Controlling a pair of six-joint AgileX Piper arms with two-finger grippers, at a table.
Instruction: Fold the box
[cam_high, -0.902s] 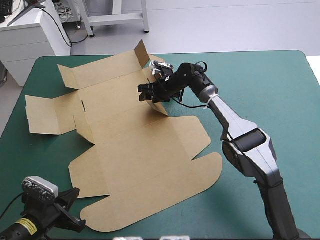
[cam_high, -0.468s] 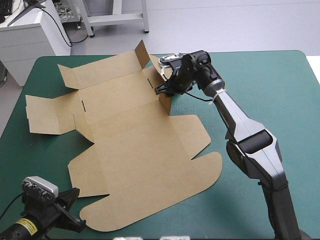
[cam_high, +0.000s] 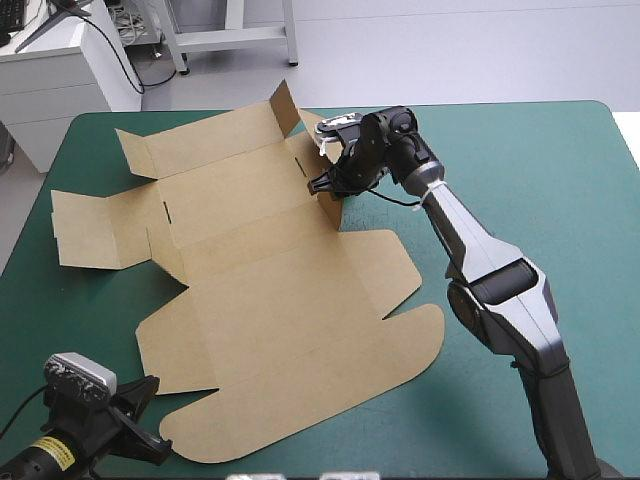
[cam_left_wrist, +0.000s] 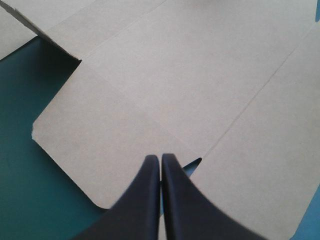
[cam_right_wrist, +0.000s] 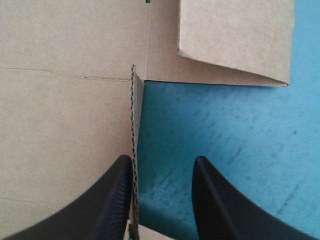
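Shows only part of the left black-finned gripper (cam_high: 140, 418), cut off at the high view's lower left corner; clenched to one point over the near rim of the cut brown board box (cam_high: 270, 290). Lies mostly flat, that sheet, on the teal-green table cover (cam_high: 540, 180), from left to centre of the frame, holding nothing. Places the right black-finned gripper (cam_high: 325, 187) at upper centre, released, astride a small upright flap (cam_right_wrist: 133, 150) with one finger touching it.
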